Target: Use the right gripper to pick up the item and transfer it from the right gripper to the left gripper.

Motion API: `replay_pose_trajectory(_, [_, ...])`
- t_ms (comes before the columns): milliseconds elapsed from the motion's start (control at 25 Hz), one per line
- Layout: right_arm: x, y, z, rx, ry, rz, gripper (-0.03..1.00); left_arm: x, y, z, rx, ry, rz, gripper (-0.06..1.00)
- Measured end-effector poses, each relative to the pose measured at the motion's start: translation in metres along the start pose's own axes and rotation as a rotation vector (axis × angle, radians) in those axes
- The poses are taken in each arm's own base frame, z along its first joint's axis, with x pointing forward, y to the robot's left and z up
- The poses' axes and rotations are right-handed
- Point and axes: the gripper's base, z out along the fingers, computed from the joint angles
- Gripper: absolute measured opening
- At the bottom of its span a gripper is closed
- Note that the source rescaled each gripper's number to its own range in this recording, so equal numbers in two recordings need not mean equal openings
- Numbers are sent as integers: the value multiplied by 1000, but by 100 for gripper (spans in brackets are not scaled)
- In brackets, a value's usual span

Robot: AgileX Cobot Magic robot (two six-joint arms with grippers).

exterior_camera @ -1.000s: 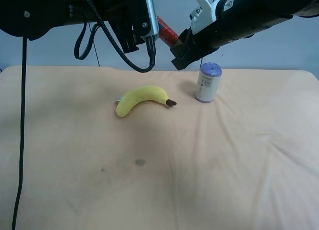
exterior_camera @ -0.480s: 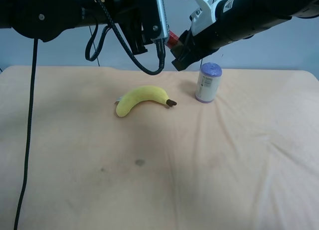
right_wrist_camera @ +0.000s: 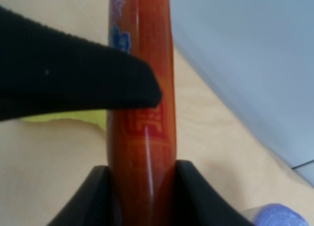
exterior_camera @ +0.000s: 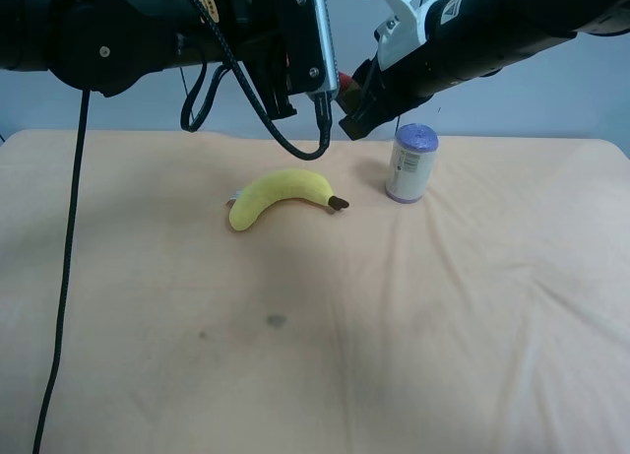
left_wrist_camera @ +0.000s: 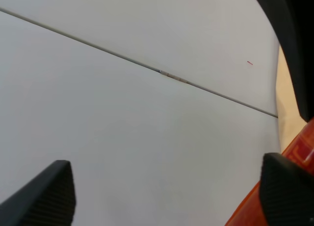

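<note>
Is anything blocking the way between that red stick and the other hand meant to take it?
Nothing visible does. The red stick, gripped by the right hand, shows right beside one finger of the open left hand.

Right claw [exterior_camera: 347,107] tight, left claw [left_wrist_camera: 167,189] wide.

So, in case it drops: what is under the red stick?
Peach tablecloth lies below the red stick, with the yellow banana beside that spot; the right gripper covers the rest.

Plush banana [exterior_camera: 285,196] beside can [exterior_camera: 410,162] (not touching).
</note>
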Motion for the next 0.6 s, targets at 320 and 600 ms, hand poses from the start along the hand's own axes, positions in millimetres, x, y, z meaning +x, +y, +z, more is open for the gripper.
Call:
replay_pose_trajectory(320, [0,0,0,1,-2,1,1,0,0,0,-4,-2,0,29])
replay_pose_trajectory(600, [0,0,0,1,-2,1,1,2,-4,3,3,-1,-3,25])
